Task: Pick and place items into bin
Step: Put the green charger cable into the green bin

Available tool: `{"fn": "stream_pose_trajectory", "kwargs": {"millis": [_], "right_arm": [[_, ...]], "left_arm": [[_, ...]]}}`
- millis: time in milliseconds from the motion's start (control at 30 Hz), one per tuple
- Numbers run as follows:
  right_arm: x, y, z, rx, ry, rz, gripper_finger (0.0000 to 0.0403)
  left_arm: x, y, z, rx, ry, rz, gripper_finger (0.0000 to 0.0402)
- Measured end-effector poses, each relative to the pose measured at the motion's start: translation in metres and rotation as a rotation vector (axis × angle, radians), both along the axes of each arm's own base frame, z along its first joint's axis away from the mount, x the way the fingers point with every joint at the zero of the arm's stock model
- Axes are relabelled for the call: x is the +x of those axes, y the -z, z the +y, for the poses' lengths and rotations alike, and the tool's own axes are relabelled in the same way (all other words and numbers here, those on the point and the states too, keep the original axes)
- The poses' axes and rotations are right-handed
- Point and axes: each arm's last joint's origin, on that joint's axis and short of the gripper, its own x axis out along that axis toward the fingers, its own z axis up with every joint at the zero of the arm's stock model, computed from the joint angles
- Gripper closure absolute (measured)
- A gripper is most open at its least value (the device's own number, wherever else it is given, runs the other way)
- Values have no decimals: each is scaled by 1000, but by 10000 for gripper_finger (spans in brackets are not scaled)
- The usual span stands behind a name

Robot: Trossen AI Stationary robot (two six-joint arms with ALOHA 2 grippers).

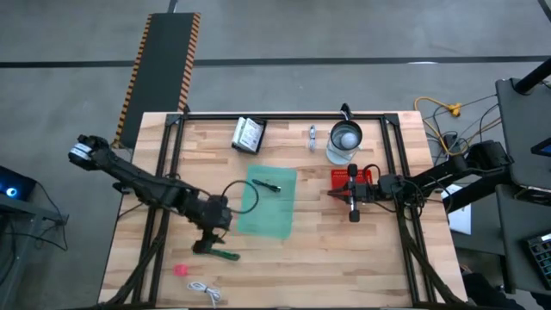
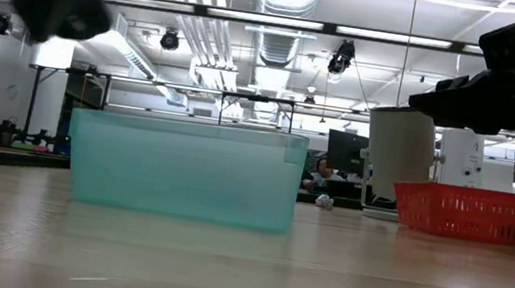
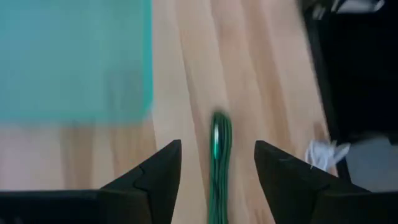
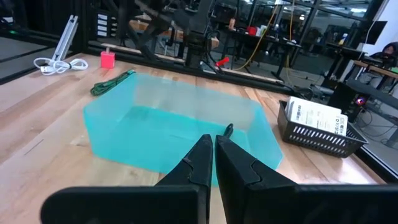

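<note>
My left gripper (image 1: pixel 209 245) (image 3: pixel 217 146) is open, well above the near left part of the table. Its fingers are still well above the green cord (image 3: pixel 219 162) (image 1: pixel 226 254), which lies flat on the wood. I see no touch. The teal bin (image 1: pixel 269 200) (image 4: pixel 180 121) sits mid-table with the black pen (image 1: pixel 269 186) in it. My right gripper (image 1: pixel 353 205) (image 4: pixel 214 155) is shut and empty, right of the bin. The pink bit (image 1: pixel 181 269) and white coiled cable (image 1: pixel 207 291) lie near the front edge. The white packets (image 1: pixel 249 134) sit in a black basket. The silver piece (image 1: pixel 312 133) lies at the far edge. No white cube shows.
A grey container with an open top (image 1: pixel 344 142) stands at the far right. A red basket (image 1: pixel 353 177) (image 2: pixel 475 213) lies next to my right gripper. A black frame rail (image 1: pixel 284 116) runs round the table. Bare wood lies between the bin and the near edge.
</note>
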Motion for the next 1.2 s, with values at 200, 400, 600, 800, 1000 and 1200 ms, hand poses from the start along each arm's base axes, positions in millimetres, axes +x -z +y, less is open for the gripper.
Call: {"fn": "stream_pose_trajectory", "kwargs": {"millis": [200,400,600,800,1000,1200], "right_arm": [[1,-1,2,53,-52,-4,394],[1,-1,4,123,-129,2,394],[0,-1,4,125,-128,3,394],[0,-1,4,118,-129,3,394],[1,-1,4,122,-128,3,394],[1,-1,4,123,-128,3,394]], "left_arm": [[-13,20,-14,7,-2,133,214],[-16,29,-22,31,9,204,214],[-16,31,-26,27,3,217,214],[-19,35,-34,1,-64,273,214],[-19,45,-42,10,-100,329,214],[-17,56,-47,67,-93,348,214]]}}
